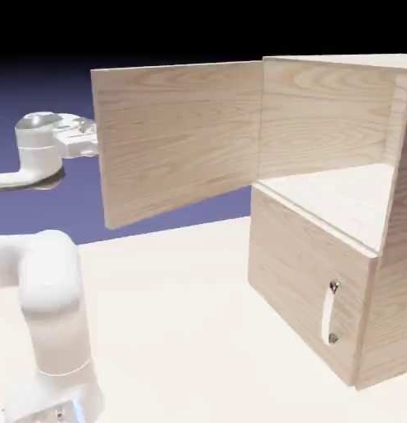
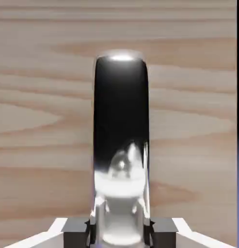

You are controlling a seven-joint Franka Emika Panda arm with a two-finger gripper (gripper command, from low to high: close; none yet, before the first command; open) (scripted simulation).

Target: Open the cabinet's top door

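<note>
Top door (image 1: pixel 180 140) swung wide, standing well out from cabinet (image 1: pixel 338 215); upper compartment exposed. Lower door shut. Gripper (image 2: pixel 120 232) clamped on handle (image 2: pixel 121 145) at door's far side. Judgement: opening essentially done; only release and withdrawal left.

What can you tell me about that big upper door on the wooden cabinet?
The top door is a flat light-wood-grain panel, swung wide open from its hinge edge on the cabinet, baring a pale inner shelf. Only its plain side faces the exterior view. In the hand view, its shiny silver bar handle stands against the wood, with the pincer closed on it from the door's far side. The smaller lower door is shut.
</note>
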